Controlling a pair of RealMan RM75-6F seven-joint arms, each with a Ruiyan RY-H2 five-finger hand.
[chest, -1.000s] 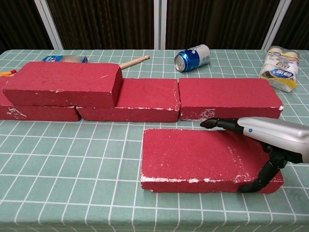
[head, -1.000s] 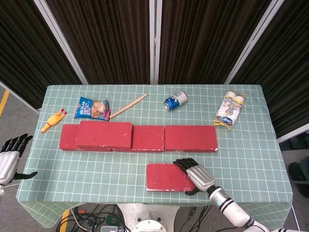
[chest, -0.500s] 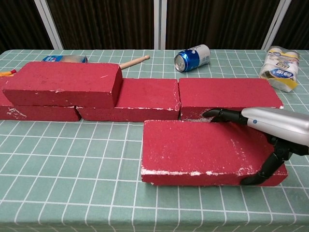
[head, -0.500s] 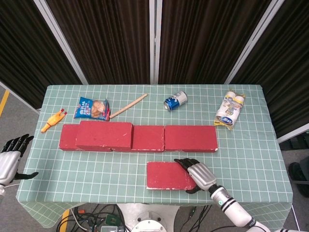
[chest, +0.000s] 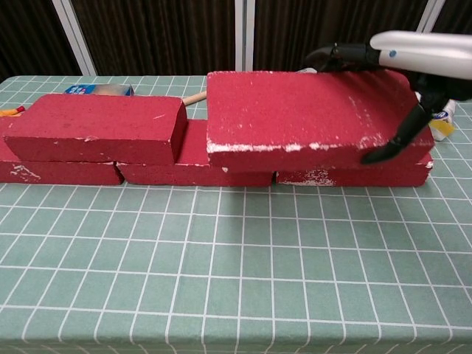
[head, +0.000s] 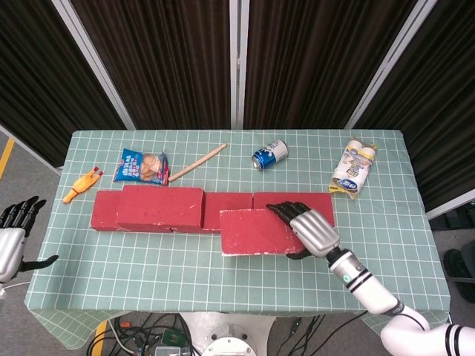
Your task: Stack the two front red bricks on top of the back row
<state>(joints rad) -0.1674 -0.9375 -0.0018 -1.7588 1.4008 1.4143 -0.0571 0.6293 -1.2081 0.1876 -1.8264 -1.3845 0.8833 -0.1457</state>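
From the head view, at about five o'clock of the table, the right hand grasps the right end of a red brick, its dark fingers spread over the top face and the thumb pressed against the near side. That brick sits in front of, and overlapping, the back row, covering the near part of the row's middle and right bricks; whether it rests on them or is held clear cannot be told here. At nine o'clock of the row, a stacked brick already lies on top. The left hand hangs off the table at eight o'clock, fingers apart, holding nothing, partly cut by the frame edge. Behind the row lie a toy chicken, snack bag, wooden stick, blue can and a wrapped pack.

Across the chest view, the right hand holds the red brick raised, tilted, above the back row; its fingers lie on the far top edge, thumb against the near side. The brick hides the can and most of the stick. The stacked brick sits at nine o'clock.
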